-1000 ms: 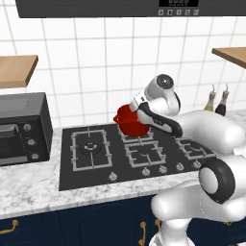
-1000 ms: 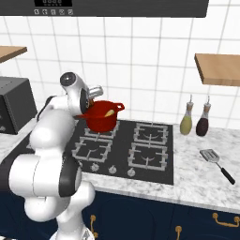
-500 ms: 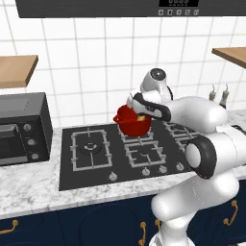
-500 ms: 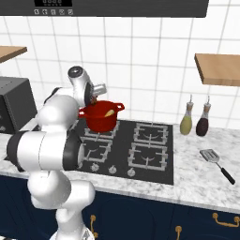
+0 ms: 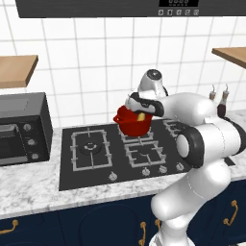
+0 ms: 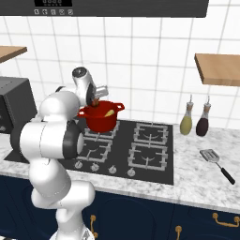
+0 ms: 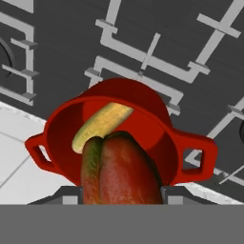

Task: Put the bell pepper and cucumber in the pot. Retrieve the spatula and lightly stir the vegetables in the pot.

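The glossy red pot (image 5: 130, 127) (image 6: 101, 122) (image 7: 159, 125) stands on the stove's back burner. A pale yellow-green cucumber (image 7: 102, 125) (image 6: 109, 113) (image 5: 141, 116) lies slanted inside it. My gripper (image 7: 124, 194) (image 6: 96, 100) (image 5: 136, 106) hangs just over the pot's rim, shut on the bell pepper (image 7: 119, 171), which is red with a green streak and sits above the pot's opening. The spatula (image 6: 213, 158), with a grey slotted head and a dark handle, lies on the marble counter far to the right of the stove.
The black stove (image 5: 96, 163) (image 6: 150, 157) has several grated burners. Two pale-capped bottles (image 6: 186, 123) (image 6: 203, 122) stand by the wall right of it. A black microwave (image 5: 19, 127) sits at the left. Wooden shelves (image 6: 218, 68) hang on the tiled wall.
The arm's elbow and forearm have swung round and risen nearer the wall. The hand has stayed over the pot with the bell pepper still held. The pot and spatula have not moved.
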Controlling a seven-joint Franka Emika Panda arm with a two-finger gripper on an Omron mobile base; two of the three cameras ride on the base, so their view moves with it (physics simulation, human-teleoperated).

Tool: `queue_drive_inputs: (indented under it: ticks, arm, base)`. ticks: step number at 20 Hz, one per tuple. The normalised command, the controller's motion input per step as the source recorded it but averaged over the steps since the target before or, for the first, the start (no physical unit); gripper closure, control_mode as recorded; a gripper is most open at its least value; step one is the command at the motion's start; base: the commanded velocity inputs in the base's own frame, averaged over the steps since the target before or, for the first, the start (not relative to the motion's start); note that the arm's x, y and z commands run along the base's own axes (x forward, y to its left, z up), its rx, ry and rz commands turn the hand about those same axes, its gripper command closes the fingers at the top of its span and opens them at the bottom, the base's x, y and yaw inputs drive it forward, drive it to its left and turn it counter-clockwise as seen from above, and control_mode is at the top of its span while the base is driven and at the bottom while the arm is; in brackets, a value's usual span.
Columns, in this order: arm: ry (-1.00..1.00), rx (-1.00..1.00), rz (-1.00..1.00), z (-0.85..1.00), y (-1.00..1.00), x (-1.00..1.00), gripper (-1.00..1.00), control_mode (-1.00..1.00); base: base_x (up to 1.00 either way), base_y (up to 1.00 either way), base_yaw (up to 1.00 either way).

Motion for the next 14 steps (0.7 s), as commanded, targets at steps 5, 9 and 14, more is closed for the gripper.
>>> queue_drive_inputs:
  ticks: [5, 9, 14]
  arm:
    - [0.00, 0.00, 0.00, -0.32, 0.00, 0.12, 1.00, -1.00]
    - [0.03, 0.00, 0.00, -0.23, 0.00, 0.14, 1.00, -1.00]
    - [0.04, 0.00, 0.00, -0.23, 0.00, 0.10, 1.00, -1.00]
  base:
    - [0.00, 0.00, 0.00]
    - [0.00, 0.00, 0.00]
    - [0.00, 0.00, 0.00]
